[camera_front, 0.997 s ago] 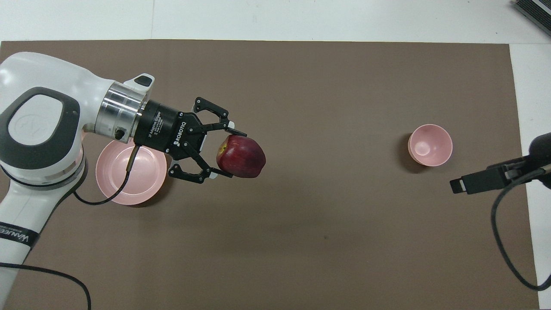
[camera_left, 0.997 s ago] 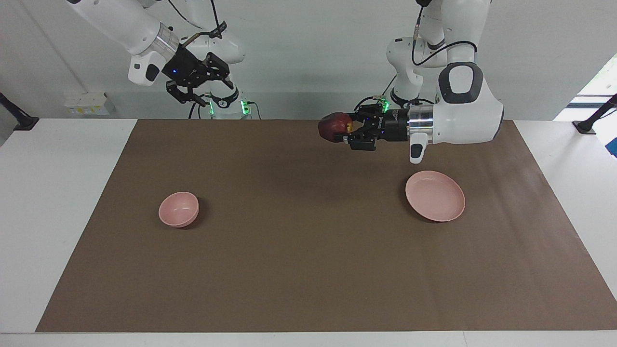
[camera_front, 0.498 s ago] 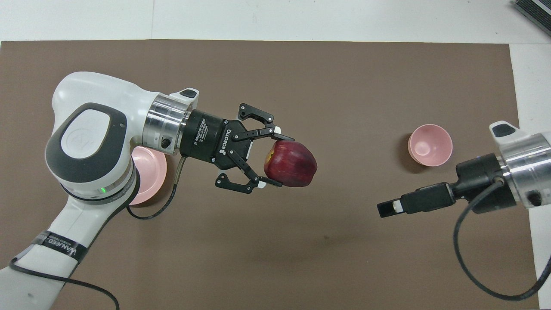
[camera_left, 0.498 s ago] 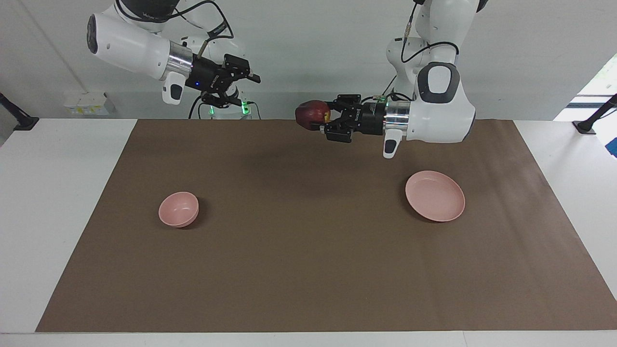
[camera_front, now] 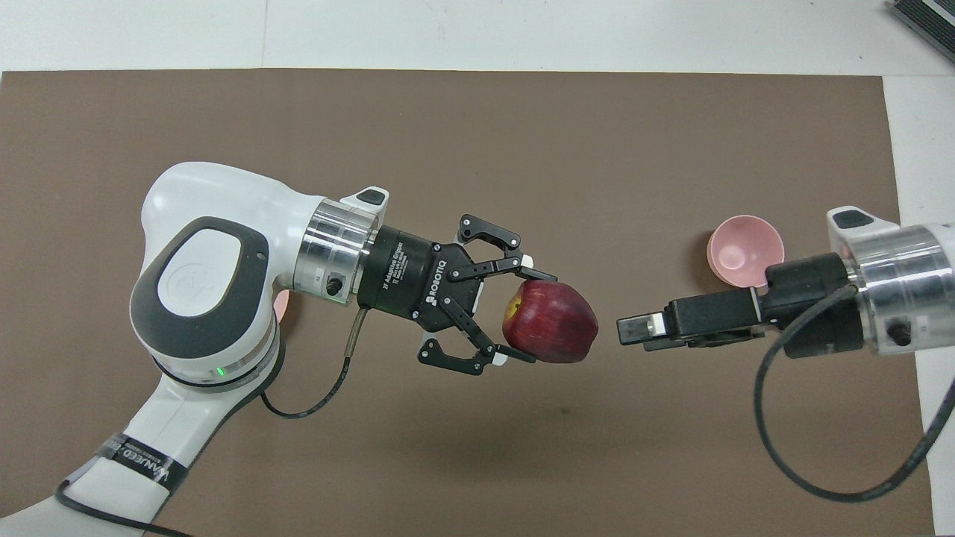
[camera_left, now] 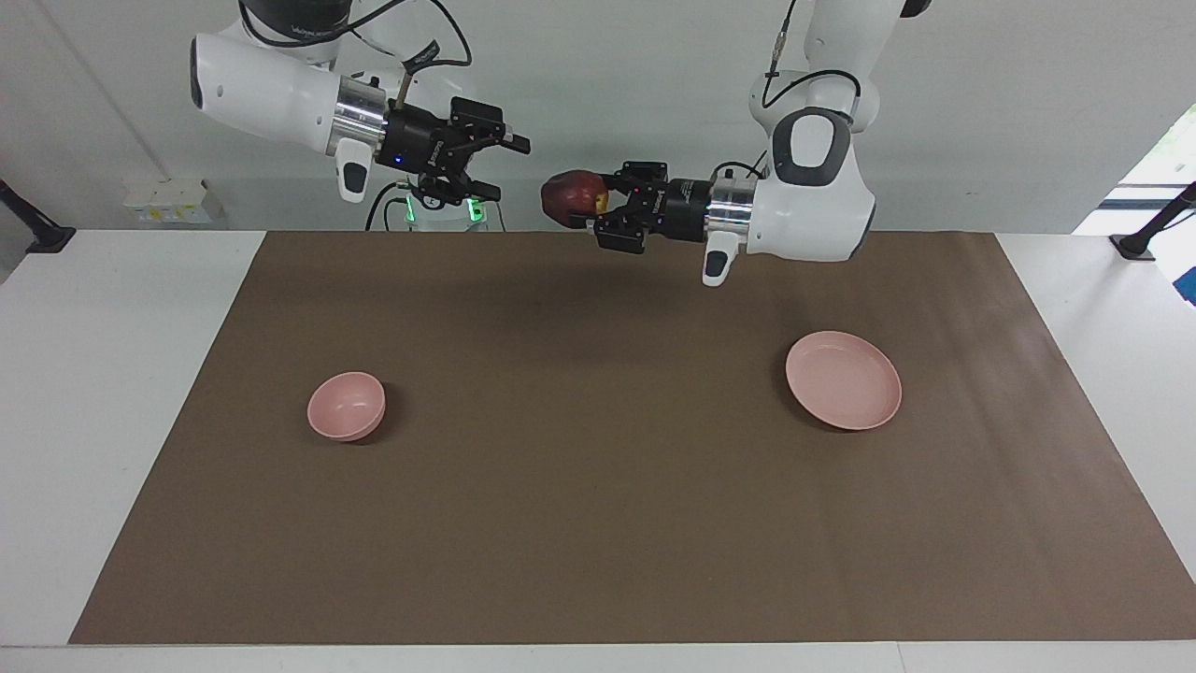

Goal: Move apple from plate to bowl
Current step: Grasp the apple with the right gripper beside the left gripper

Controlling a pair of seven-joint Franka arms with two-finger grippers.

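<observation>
Overhead: plate [camera_front: 281, 317] mostly arm-hidden

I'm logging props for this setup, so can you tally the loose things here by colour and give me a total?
Pale pink: 2, the small deep round bowl and the wide flat round plate, both on the brown mat.
Dark red: 1, the small round apple, held in the air by the left gripper.
Total: 3
</observation>
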